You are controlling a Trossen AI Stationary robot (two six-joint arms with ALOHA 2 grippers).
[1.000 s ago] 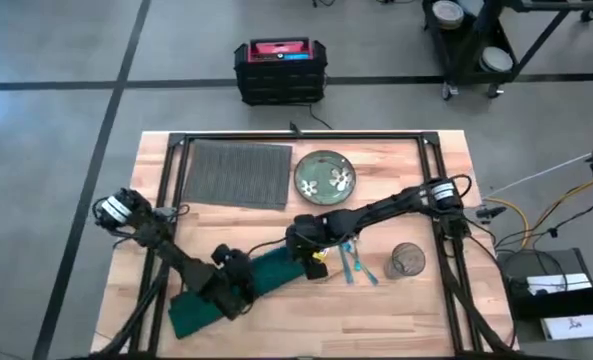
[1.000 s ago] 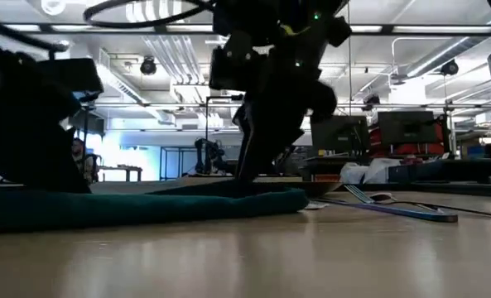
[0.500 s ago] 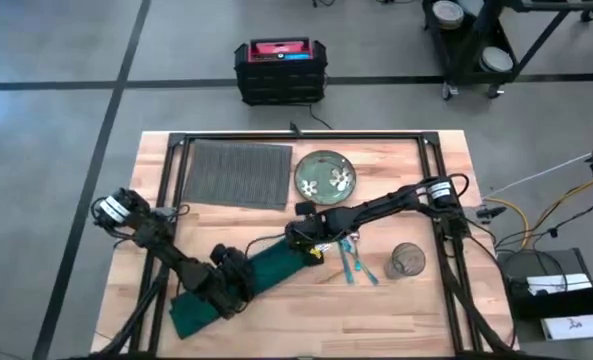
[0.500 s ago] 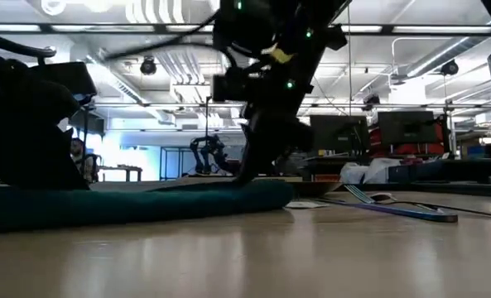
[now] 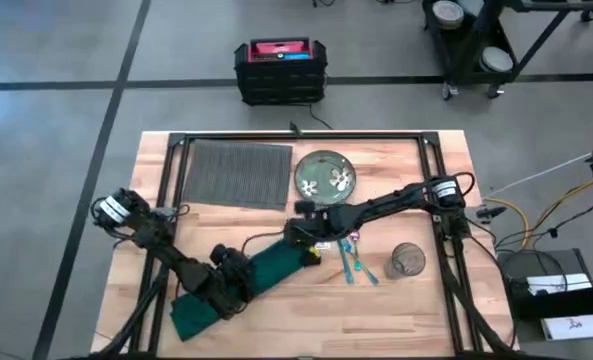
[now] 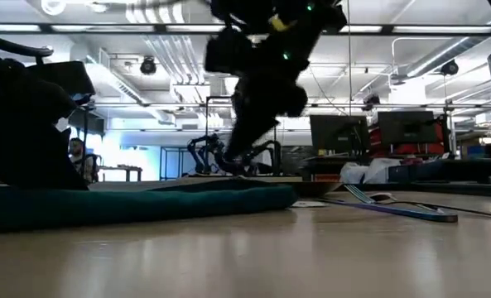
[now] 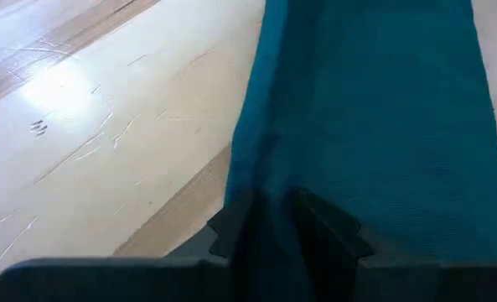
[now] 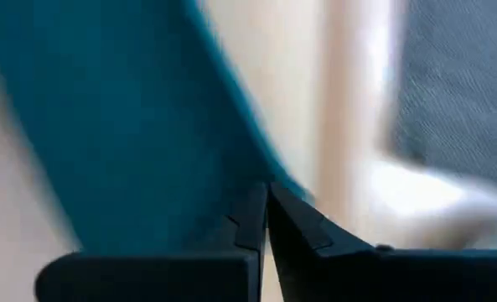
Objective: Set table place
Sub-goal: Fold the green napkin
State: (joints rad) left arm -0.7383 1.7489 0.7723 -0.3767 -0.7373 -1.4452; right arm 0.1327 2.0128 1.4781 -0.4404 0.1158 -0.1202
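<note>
A dark green napkin (image 5: pixel 276 268) lies in a long strip on the table (image 5: pixel 416 320), running from near left to centre. My left gripper (image 5: pixel 234 283) is down on its left part, shut on the cloth (image 7: pixel 374 109). My right gripper (image 5: pixel 298 240) hangs shut just above the napkin's right end (image 8: pixel 106 109). The low view shows a gap between my right gripper (image 6: pixel 231 157) and the cloth (image 6: pixel 146 203). The place, a dark grey ribbed mat (image 5: pixel 238 172), lies flat at the far left, and no gripper touches it. My left gripper pinches a raised fold of the napkin (image 7: pixel 273 197) between its two fingers, left of the strip's middle. The fingers (image 7: pixel 231 226) come slanting down from the table's left. The rest of the napkin lies slack on the table on both sides of the hold.
A green flowered plate (image 5: pixel 325 176) sits right of the mat. Blue-handled cutlery (image 5: pixel 354 262) and a glass (image 5: pixel 408 260) lie right of the napkin's end. A black frame rail (image 5: pixel 296 137) runs along the far edge. Bare wood shows near the front right.
My right gripper has risen off the napkin's right end and gone a little toward the table's far left. That end of the napkin has drawn slightly toward the left and lies flat on the table.
</note>
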